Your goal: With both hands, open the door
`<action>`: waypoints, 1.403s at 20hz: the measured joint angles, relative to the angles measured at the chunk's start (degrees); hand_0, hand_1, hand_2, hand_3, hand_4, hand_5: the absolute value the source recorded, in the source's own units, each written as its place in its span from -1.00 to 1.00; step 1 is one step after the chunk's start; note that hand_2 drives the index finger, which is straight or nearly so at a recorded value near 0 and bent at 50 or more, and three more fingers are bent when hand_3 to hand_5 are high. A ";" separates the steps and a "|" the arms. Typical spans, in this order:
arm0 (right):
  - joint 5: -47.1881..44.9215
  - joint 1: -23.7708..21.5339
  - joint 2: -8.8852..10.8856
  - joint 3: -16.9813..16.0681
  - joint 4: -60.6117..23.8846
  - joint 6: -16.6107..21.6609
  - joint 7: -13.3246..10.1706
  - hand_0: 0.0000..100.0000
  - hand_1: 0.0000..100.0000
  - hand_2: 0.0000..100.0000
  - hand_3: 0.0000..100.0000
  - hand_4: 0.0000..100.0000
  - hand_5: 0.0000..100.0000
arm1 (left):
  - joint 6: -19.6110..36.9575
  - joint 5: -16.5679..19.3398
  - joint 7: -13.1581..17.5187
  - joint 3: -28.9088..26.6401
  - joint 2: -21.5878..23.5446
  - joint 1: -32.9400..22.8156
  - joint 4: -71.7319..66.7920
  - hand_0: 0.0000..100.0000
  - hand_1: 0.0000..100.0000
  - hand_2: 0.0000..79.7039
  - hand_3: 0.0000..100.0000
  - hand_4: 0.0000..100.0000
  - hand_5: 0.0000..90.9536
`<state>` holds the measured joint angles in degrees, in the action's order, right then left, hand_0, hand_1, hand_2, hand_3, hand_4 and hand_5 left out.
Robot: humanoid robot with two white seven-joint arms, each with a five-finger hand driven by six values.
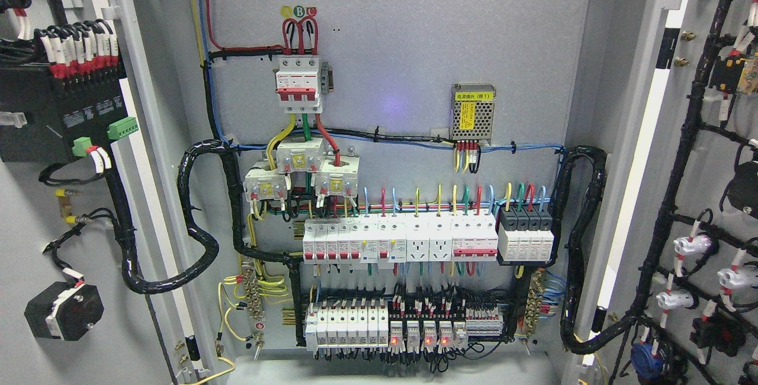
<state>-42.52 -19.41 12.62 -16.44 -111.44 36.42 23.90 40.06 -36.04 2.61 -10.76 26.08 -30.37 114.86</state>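
Observation:
Both doors of the grey electrical cabinet stand wide open. The left door [35, 290] shows its inner face at the picture's left, with a black module and wiring on it. The right door [725, 154] shows its inner face at the right, with black cable looms and white connectors. Between them the back panel [391, 65] carries a red and white breaker [299, 84], rows of breakers [400, 241] and relays with red lights [420, 334]. Neither hand nor arm is in view.
Thick black cable bundles loop from the left door [195, 219] and the right door [577, 254] into the cabinet. A small metal power supply [472, 111] sits at the upper right of the panel. The cabinet floor [379, 373] runs along the bottom edge.

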 measured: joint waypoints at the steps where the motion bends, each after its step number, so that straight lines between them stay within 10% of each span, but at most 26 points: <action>1: -0.01 -0.16 0.01 -0.23 0.00 0.02 -0.02 -0.62 -1.00 -1.00 -1.00 -1.00 -1.00 | 0.00 -0.50 0.00 -0.38 0.28 -0.02 -0.18 -1.00 -1.00 -1.00 -1.00 -1.00 -1.00; 28: -1.78 -3.52 0.05 -4.51 -0.05 0.05 -0.06 -0.62 -1.00 -1.00 -1.00 -1.00 -1.00 | 0.39 -5.66 0.27 -5.68 4.88 1.24 -6.63 -1.00 -1.00 -1.00 -1.00 -1.00 -1.00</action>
<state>-44.30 -22.92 12.67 -20.95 -111.49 36.47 23.84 40.45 -41.70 2.88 -16.43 30.96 -29.13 108.23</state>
